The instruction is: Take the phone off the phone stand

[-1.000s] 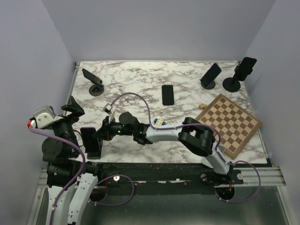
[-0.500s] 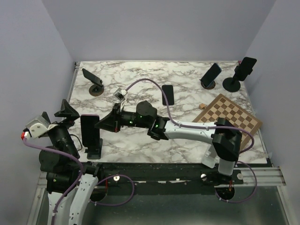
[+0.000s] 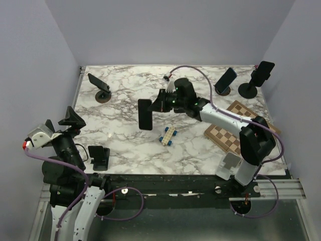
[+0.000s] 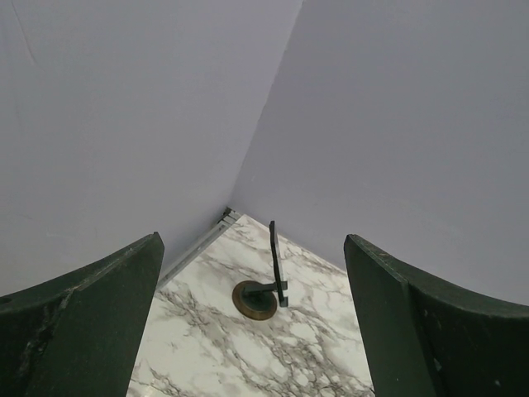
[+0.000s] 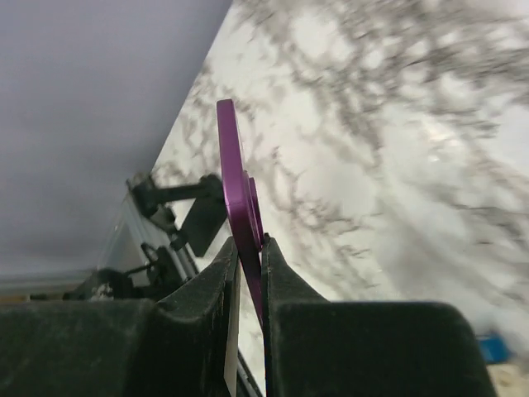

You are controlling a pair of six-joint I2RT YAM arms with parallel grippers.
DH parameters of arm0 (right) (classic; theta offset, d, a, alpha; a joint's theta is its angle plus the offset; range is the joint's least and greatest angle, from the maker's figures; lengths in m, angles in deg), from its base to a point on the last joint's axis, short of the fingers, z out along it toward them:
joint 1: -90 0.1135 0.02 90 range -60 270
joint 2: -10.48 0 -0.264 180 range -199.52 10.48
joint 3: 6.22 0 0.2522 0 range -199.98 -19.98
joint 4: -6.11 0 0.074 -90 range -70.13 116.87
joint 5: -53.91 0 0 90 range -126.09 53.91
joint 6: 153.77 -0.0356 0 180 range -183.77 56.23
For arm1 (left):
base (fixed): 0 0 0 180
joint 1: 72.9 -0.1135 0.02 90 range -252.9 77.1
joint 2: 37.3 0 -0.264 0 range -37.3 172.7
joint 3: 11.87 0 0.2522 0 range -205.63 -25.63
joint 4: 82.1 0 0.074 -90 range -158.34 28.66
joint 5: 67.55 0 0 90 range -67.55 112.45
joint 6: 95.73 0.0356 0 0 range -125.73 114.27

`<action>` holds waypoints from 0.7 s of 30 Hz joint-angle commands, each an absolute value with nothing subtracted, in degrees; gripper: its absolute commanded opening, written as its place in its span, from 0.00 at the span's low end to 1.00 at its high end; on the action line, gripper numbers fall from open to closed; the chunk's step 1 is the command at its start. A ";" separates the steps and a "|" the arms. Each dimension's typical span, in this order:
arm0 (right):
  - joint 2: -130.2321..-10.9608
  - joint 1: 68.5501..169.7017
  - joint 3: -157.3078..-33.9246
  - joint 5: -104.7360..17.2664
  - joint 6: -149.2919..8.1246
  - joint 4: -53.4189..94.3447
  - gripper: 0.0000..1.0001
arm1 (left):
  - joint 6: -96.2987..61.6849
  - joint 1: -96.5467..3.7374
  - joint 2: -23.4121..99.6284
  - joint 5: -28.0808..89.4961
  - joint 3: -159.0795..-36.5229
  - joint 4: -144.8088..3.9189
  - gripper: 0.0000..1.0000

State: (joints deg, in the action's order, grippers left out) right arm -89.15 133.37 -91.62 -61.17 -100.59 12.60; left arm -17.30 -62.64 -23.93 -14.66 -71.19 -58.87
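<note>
The phone (image 3: 145, 114), dark with a purple edge (image 5: 234, 186), hangs above the middle of the table. My right gripper (image 3: 157, 106) is shut on its edge, fingertips pinching it (image 5: 249, 248). The black phone stand (image 3: 99, 156) sits with nothing in it near the table's front left edge, and shows behind the phone (image 5: 201, 220) in the right wrist view. My left gripper (image 3: 60, 122) is open with nothing between its fingers (image 4: 256, 331). It is raised at the left side, apart from the stand.
Another phone on a round stand (image 3: 99, 84) (image 4: 273, 269) is at the far left. Two more phones on stands (image 3: 225, 81) (image 3: 260, 76) are at the far right. A chessboard (image 3: 228, 136) lies at the right. A small blue and white toy (image 3: 168, 135) lies mid-table.
My right gripper has lifted the phone out of the stand and carried it right and farther away to the table's middle. The left arm drew back left early on, then held still.
</note>
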 commanded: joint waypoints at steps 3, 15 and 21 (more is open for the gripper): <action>-96.38 124.00 -107.19 -64.50 -92.33 36.46 0.01 | -17.59 -62.04 -24.02 -14.60 -70.63 -59.35 0.98; -118.84 113.85 -125.44 -75.96 -91.88 45.01 0.01 | -17.68 -61.13 -22.11 -13.68 -70.81 -58.93 0.98; -125.47 110.30 -129.54 -77.26 -91.08 46.36 0.01 | -17.68 -60.82 -21.72 -13.14 -70.85 -58.94 0.98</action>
State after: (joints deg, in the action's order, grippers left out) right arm -122.79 112.48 -125.43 -73.76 -92.70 43.64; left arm -17.58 -61.13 -22.45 -14.28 -71.13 -58.84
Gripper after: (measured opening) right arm 0.173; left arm 0.983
